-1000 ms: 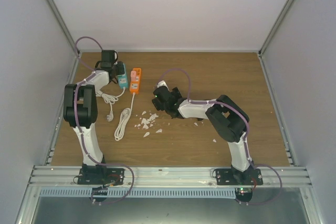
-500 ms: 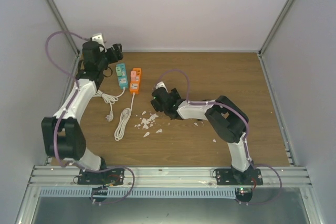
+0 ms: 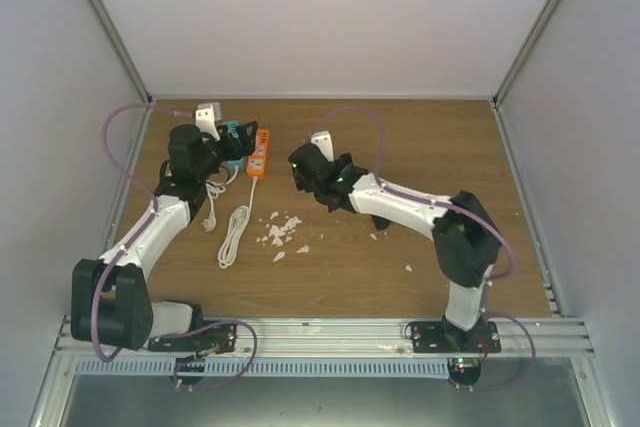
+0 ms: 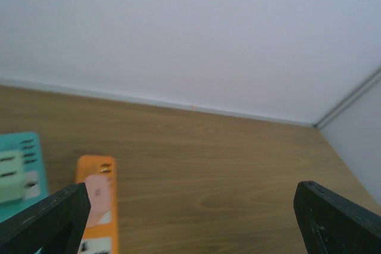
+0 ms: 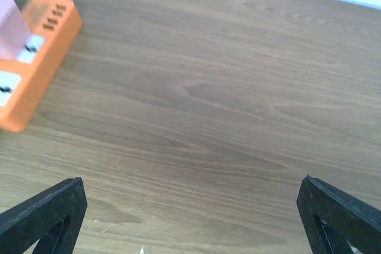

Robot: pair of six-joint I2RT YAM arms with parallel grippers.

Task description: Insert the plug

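My left gripper (image 4: 190, 188) gapes wide, empty, over the teal strip (image 4: 16, 168), I'd guess to brace it. The plug (image 3: 210, 223) lies loose on the table (image 3: 420, 147); which strip's lead it is, I can't tell. The orange strip (image 3: 259, 152) sits beside the teal. My right gripper (image 5: 191, 182) is wide open, empty. Since half a second ago, the left arm moved from the back corner and the right lifted toward orange.
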